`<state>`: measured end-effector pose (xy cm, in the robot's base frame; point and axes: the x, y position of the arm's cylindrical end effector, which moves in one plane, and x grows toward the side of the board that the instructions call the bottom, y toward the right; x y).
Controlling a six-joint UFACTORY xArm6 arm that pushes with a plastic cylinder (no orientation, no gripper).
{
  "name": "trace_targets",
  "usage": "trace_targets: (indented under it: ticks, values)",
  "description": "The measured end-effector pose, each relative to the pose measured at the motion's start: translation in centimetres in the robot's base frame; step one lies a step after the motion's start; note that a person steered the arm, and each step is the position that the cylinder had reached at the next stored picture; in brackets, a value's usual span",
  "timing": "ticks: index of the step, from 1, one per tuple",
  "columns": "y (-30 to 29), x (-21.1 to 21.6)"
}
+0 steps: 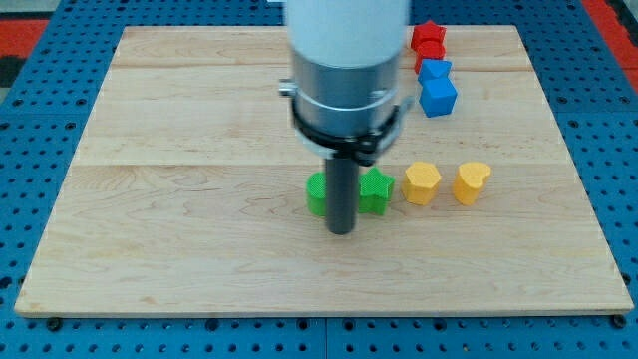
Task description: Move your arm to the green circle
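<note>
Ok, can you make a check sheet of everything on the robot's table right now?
Surface: wooden board, flat, on a blue pegboard.
Job's things: green circle, partly hidden behind the rod; my tip sits at its right edge.
Clutter: green star, two yellow blocks, two blue blocks, red blocks.
Grippers: none; only a rod.
Cables: nothing seen.
Surroundings: red area beyond the pegboard.

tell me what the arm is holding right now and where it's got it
Nothing is held. My tip rests on the board between two green blocks, one on the view's left, one on its right.
</note>
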<state>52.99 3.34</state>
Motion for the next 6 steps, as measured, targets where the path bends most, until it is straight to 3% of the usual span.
trace_targets:
  ticks: [4,6]
  values:
    - [1.7,-1.6]
    - [-1.9,1.8]
